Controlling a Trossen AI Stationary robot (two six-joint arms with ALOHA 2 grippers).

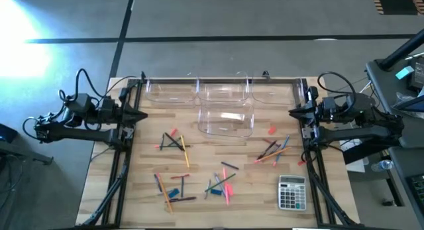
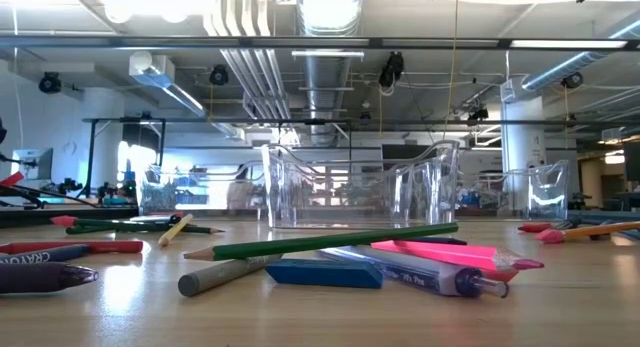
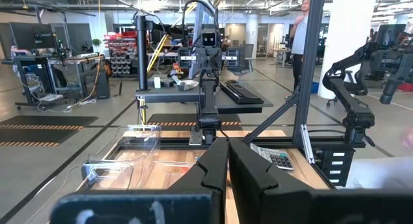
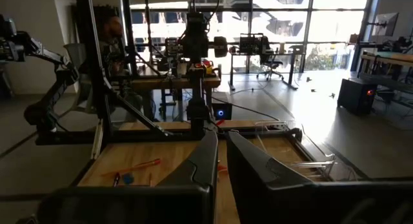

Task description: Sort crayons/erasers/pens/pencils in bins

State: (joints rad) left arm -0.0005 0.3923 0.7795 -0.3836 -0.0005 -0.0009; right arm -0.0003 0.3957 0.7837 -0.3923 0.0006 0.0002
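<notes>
Four clear bins stand at the table's far side: three in a row (image 1: 224, 91) and one in front of them (image 1: 226, 120). Crayons, pens and pencils lie scattered on the wood in loose clusters (image 1: 173, 142), (image 1: 171, 187), (image 1: 222, 183), (image 1: 273, 149). A pink eraser (image 1: 271, 129) and a blue eraser (image 1: 173, 192) lie among them. In the low view a green pencil (image 2: 330, 242) rests across a blue eraser (image 2: 322, 274). My left gripper (image 1: 140, 116) hangs shut over the left edge, my right gripper (image 1: 293, 112) shut over the right edge. Both are level and hold nothing.
A grey calculator (image 1: 291, 192) lies at the near right corner. Dark frame rails (image 1: 119, 164) run along both side edges. Bare wood shows between the front bin and the clusters.
</notes>
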